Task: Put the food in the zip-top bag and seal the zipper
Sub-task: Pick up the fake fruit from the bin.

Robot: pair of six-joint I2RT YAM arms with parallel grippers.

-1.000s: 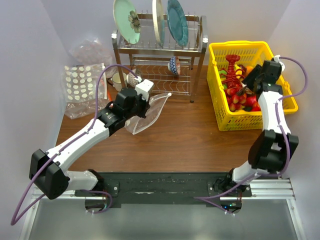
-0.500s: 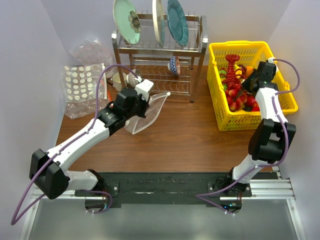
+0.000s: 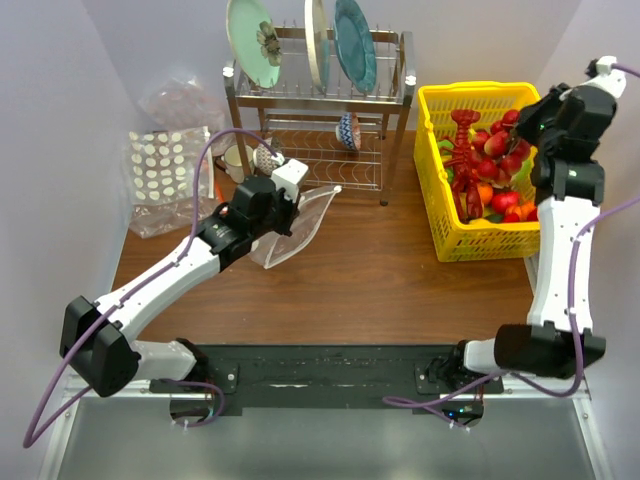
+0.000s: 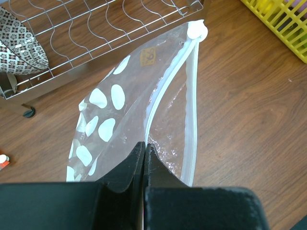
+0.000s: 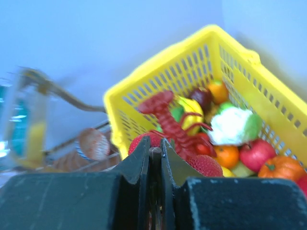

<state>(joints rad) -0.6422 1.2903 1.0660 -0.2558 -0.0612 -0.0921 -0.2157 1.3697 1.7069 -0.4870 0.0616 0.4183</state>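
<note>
The zip-top bag (image 3: pixel 298 224) is held up above the wooden table in front of the dish rack. It is clear, with white spots on one side (image 4: pixel 103 112). Its mouth gapes and the zipper (image 4: pixel 193 110) runs along it. My left gripper (image 3: pixel 283 205) is shut on the bag's near edge (image 4: pixel 145 146). The food (image 3: pixel 490 195) fills a yellow basket (image 3: pixel 442 215) at the right. My right gripper (image 3: pixel 527 135) is raised above the basket, shut on the dark stem (image 5: pixel 155 153) of a bunch of red toy strawberries (image 3: pixel 500 148), which hang beside the fingers (image 5: pixel 206 165).
A metal dish rack (image 3: pixel 320 95) with plates and a patterned bowl stands at the back. A dotted flat pack (image 3: pixel 165 165), a wrinkly clear sack (image 3: pixel 185 100) and a cup (image 3: pixel 235 158) are at the back left. A red toy lobster (image 5: pixel 168 120) lies in the basket.
My right arm has risen from inside the basket and lifted the red strawberry bunch with it. My left arm and the bag have not moved.
</note>
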